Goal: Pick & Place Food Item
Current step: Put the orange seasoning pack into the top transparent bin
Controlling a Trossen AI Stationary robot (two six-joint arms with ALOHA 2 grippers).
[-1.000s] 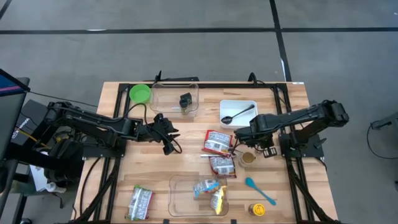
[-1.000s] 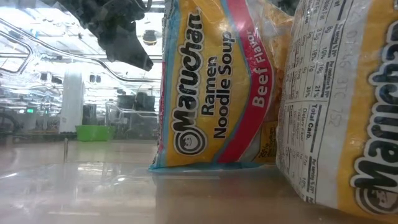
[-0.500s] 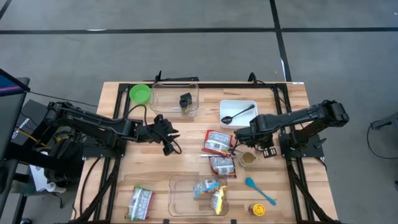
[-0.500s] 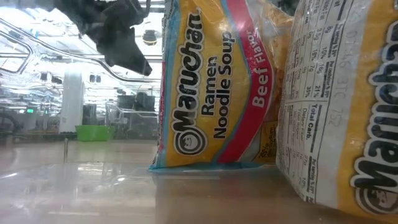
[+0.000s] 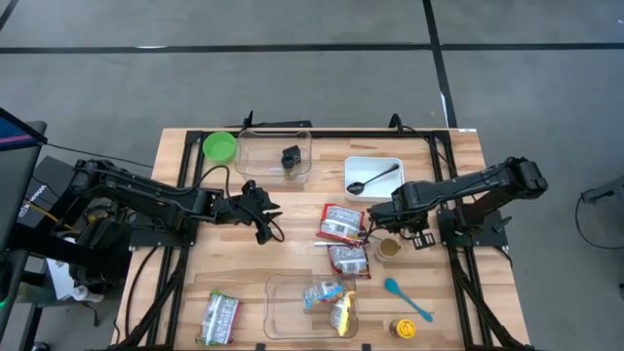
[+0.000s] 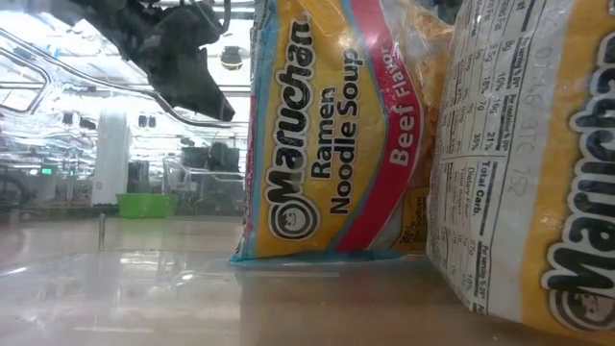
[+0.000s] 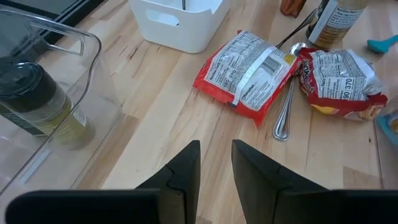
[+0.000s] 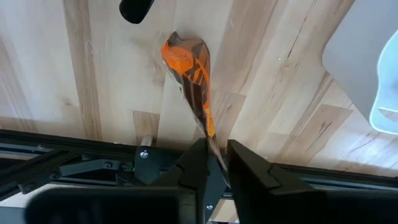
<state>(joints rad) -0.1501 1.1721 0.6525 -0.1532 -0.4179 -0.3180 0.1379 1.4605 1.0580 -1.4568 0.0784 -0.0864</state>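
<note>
The right gripper (image 5: 368,226) is well to the right of the upper noodle packet (image 5: 341,222), just below the white bin (image 5: 373,175) and beside the small jar (image 5: 389,248). Its fingers (image 8: 198,167) are pinched almost together on a thin orange wrapper edge (image 8: 198,93), which runs lengthwise straight out from the fingertips. The packet lies flat, long axis roughly across the table, with a second packet (image 5: 348,259) just below it. Left of the packets, the left gripper (image 5: 263,213) hovers, fingers (image 7: 186,168) slightly apart and holding nothing.
</note>
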